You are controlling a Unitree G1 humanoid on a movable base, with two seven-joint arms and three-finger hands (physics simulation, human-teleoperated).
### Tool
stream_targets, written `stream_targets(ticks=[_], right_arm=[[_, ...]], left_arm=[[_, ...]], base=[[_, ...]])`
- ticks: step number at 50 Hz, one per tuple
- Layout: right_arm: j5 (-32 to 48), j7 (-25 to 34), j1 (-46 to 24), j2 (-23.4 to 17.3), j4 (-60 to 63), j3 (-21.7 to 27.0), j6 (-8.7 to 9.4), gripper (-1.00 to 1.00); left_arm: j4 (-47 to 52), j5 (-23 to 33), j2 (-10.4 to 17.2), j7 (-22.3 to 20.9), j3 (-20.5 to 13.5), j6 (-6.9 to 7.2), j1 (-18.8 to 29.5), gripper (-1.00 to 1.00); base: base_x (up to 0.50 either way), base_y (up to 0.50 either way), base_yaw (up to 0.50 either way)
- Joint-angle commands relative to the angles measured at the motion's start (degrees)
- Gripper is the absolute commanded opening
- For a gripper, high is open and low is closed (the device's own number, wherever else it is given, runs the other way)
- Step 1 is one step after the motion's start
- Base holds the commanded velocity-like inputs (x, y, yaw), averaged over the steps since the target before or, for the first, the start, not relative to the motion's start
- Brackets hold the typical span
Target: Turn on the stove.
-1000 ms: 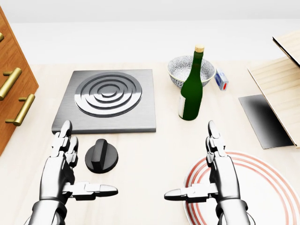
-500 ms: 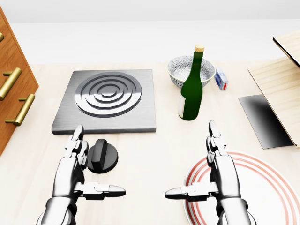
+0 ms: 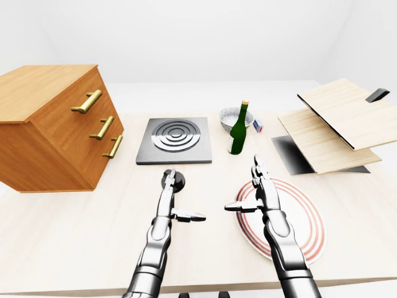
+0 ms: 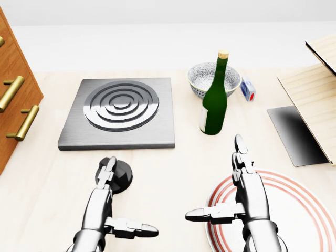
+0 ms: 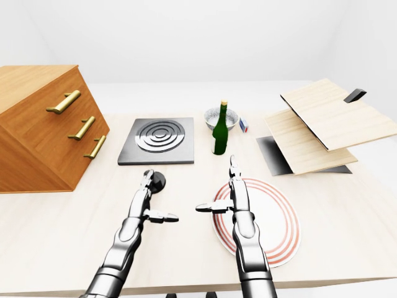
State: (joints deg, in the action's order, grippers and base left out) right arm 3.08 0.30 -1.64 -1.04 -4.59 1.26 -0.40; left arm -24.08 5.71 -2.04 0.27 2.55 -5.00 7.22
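The grey square stove plate [image 4: 118,113] with raised rings lies at the upper left of the head view. Its black round knob [image 4: 119,176] sits on the table just below the plate. My left hand [image 4: 126,202] is open, thumb spread to the right. Its straight fingertips [image 4: 107,169] overlap the knob's left half and hide its handle bar; contact cannot be told. My right hand [image 4: 215,178] is open too, held flat over the left rim of a red-ringed plate [image 4: 294,210].
A green bottle [image 4: 214,102] stands right of the stove, with a patterned bowl [image 4: 202,79] and a small blue box [image 4: 248,88] beyond it. A wooden drawer chest [image 3: 56,127] is at the left. Wooden boards [image 3: 335,121] lean over a black mat [image 4: 294,134] at the right.
My left hand has slid to the right and lower in the head view, from beside the knob to over it, now covering its handle. The right hand has stayed put.
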Motion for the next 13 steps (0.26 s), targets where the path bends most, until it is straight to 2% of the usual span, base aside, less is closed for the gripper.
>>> stream_targets(ticks=[1, 5, 6, 8, 10, 11, 12, 13], right_arm=[[-0.02, -0.05, -0.09, -0.02, -0.21, 0.04, -0.01, 1.00], [-0.11, -0.09, 0.03, -0.04, 0.43, 0.14, 0.43, 1.00], [-0.28, -0.01, 0.01, -0.12, 0.76, 0.29, 0.72, 1.00], [-0.36, -0.06, 0.01, -0.11, 0.89, 0.36, 0.84, 1.00], [-0.56, 0.11, 0.34, -0.16, 1.78, 0.45, 1.25, 1.00], [-0.52, -0.01, 0.33, -0.13, 1.74, 0.47, 1.16, 1.00], [-0.47, -0.08, 0.27, -0.12, 1.57, 0.46, 1.04, 1.00], [-0.48, -0.07, 0.20, -0.14, 1.39, 0.47, 0.94, 1.00]], left_arm=[[0.68, -0.75, -2.13, -4.24, 4.20, 0.00, -3.64, 1.00], [4.39, -1.59, -2.27, -5.08, 4.71, 0.00, -3.79, 1.00], [4.34, -2.34, -2.46, -5.29, 4.42, 0.57, -2.74, 1.00], [4.47, -2.33, -2.51, -4.88, 4.39, 0.73, -2.20, 1.00], [5.48, -4.38, -2.83, -5.50, 3.64, 3.14, -0.35, 1.00], [5.66, -4.64, -2.84, -5.04, 3.35, 3.45, 0.69, 1.00], [5.82, -4.57, -2.83, -4.32, 3.14, 3.00, 1.52, 1.00], [6.17, -5.44, -2.92, -4.30, 2.73, 3.88, 2.60, 1.00]], base=[[0.00, 0.00, 0.00], [0.00, 0.00, 0.00], [0.00, 0.00, 0.00], [0.00, 0.00, 0.00], [0.00, 0.00, 0.00], [0.00, 0.00, 0.00], [0.00, 0.00, 0.00], [0.00, 0.00, 0.00]])
